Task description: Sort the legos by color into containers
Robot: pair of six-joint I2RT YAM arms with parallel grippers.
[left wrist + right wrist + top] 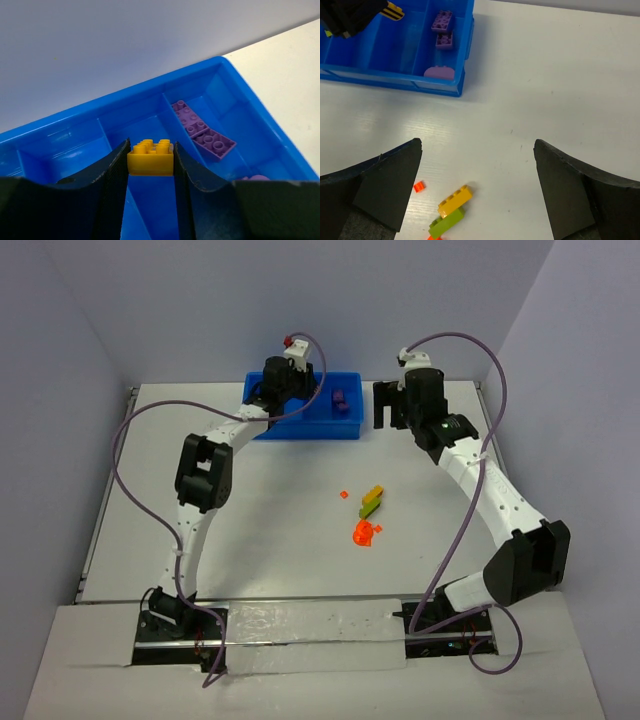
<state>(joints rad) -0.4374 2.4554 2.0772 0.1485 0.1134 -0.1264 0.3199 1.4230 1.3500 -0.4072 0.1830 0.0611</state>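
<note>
My left gripper (150, 155) is shut on a yellow-orange brick (150, 157) and holds it over a middle compartment of the blue bin (125, 107); in the top view it hangs over the bin (345, 430). Purple bricks (202, 131) lie in the right end compartment; they also show in the right wrist view (443, 30). My right gripper (477, 150) is open and empty above the table right of the bin (395, 77). A yellow brick beside a green one (451, 210) and a small orange-red piece (419, 187) lie on the table. Translucent orange-red bricks (363, 533) lie nearer.
The white table (250, 530) ends in a raised strip along its left side (100, 510). Grey walls close in behind and on both sides. Purple cables loop off both arms (130, 440).
</note>
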